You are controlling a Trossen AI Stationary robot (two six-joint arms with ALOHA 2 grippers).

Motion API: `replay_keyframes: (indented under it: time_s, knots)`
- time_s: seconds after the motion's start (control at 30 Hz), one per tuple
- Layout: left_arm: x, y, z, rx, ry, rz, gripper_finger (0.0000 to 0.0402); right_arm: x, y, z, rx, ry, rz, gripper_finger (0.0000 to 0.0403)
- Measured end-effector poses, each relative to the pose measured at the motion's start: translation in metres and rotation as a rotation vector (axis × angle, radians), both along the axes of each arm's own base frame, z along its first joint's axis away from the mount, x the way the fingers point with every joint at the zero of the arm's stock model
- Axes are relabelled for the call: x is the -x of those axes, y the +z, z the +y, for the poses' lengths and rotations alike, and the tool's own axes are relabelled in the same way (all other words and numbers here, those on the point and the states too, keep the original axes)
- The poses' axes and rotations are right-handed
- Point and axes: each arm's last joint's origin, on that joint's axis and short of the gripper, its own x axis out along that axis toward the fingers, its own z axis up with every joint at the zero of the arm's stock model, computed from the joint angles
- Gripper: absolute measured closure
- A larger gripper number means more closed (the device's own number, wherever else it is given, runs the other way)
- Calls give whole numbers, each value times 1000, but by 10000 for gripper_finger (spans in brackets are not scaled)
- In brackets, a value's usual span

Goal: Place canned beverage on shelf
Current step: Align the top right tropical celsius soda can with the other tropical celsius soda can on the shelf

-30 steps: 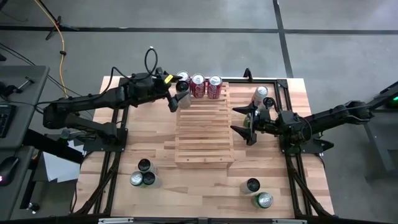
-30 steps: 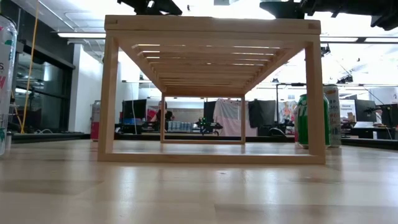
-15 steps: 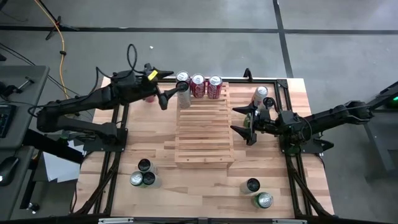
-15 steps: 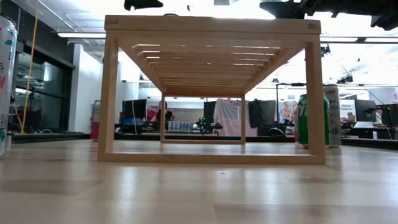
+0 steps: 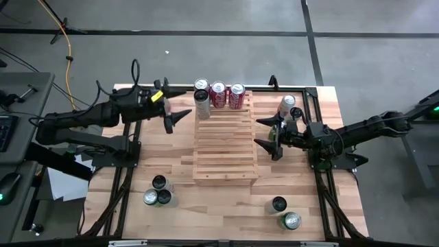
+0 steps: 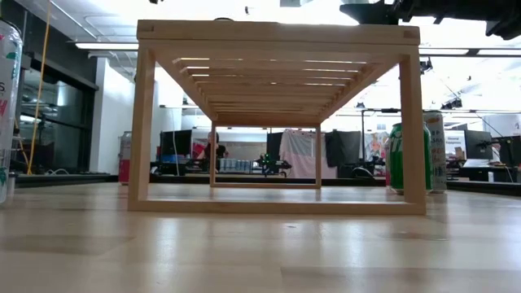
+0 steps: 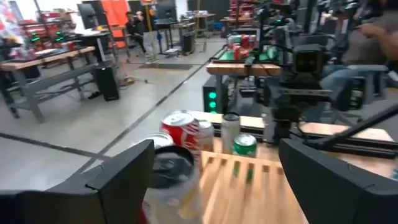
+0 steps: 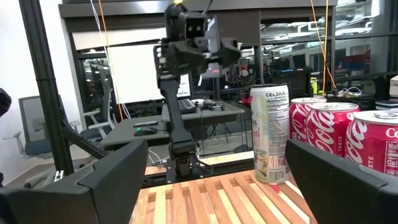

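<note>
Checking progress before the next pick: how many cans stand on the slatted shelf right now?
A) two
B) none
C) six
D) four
D: the high view shows one silver can and three red cans in a row along the far edge of the shelf, the rest of its slats bare.

Low view: shelf (image 6: 277,32) top surface unseen, cans on it hidden; tall can (image 6: 8,114) cut by edge. Left wrist view: silver can (image 7: 168,171) blurred. Right wrist view: 3rd red can (image 8: 376,152) cropped.
</note>
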Motion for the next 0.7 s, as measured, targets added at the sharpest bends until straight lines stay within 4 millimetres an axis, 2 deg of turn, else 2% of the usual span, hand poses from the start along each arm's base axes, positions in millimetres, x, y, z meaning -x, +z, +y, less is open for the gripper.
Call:
replay_keyframes:
  time_s: [0.43,0.57,0.7]
  knots:
    - [13,-80,-25,39,-138,-224,66,0,-1,-1,-39,-31,2,37]
    - [19,-92,-28,62,-157,-263,66,1,-3,-6,-127,-201,13,37]
    - [21,-99,-31,65,-176,-250,66,0,-2,-14,-179,-534,132,37]
